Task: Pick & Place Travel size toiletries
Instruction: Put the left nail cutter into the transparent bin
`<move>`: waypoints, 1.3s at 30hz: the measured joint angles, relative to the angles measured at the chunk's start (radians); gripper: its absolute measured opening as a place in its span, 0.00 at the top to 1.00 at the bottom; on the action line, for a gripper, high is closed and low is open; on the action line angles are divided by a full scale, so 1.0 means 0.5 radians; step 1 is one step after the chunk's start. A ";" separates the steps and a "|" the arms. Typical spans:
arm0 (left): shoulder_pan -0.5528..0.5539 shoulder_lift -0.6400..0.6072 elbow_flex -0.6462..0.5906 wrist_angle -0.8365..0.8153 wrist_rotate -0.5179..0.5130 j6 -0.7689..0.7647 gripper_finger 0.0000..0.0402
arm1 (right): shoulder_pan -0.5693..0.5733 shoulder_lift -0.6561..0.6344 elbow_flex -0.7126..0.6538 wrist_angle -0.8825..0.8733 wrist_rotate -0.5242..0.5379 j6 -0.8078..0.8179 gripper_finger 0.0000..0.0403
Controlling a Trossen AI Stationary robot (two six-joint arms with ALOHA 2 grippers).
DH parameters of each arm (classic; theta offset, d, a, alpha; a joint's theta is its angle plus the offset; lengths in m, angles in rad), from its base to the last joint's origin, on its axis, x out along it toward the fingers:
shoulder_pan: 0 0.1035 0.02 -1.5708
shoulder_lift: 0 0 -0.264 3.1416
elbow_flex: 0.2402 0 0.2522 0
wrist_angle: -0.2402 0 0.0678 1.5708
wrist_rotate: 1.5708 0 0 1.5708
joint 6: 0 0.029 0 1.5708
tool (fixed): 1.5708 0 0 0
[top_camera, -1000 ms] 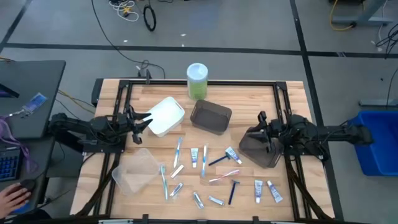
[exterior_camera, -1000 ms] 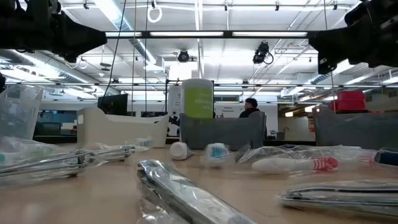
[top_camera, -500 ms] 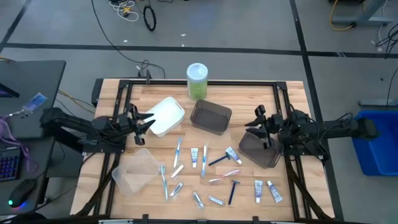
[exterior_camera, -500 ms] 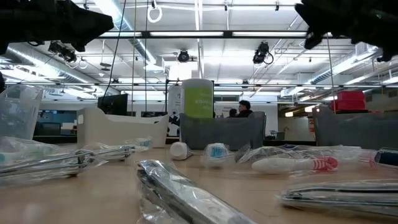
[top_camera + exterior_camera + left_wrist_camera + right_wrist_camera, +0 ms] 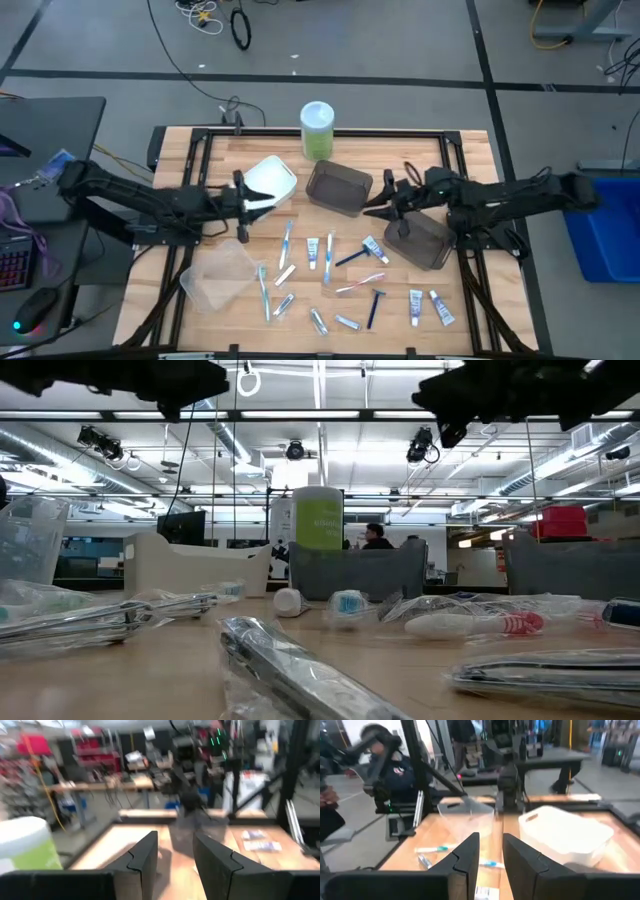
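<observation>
The travel size toiletries (image 5: 330, 268) lie loose on the near middle of the wooden table: small white tubes, slim blue and white toothbrushes, dark blue razors. In the low view they lie flat in clear wrappers (image 5: 460, 622). My left gripper (image 5: 266, 204) hovers open at the near edge of the white bin (image 5: 268, 182); its fingers stand apart in its wrist view (image 5: 175, 851). My right gripper (image 5: 372, 203) hovers open between the two dark bins, its fingers also apart (image 5: 491, 851). Neither holds anything.
A green canister with a white lid (image 5: 317, 128) stands at the far edge. One dark bin (image 5: 338, 188) sits in the far middle, another (image 5: 420, 240) to the right, and a clear bin (image 5: 215, 275) near left. Black frame rails (image 5: 470, 290) run along both sides.
Both arms have reached inward over the table. My left gripper moved a little toward the table's middle, along the near edge of the white bin. My right gripper moved from above the right-hand dark bin toward the table's left. The toiletries and bins stayed where they were.
</observation>
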 joint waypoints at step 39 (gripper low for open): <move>-0.010 0.882 0.433 -0.159 0.192 -0.991 0.67 | 0.001 0.249 0.115 -0.086 -0.124 -0.009 0.77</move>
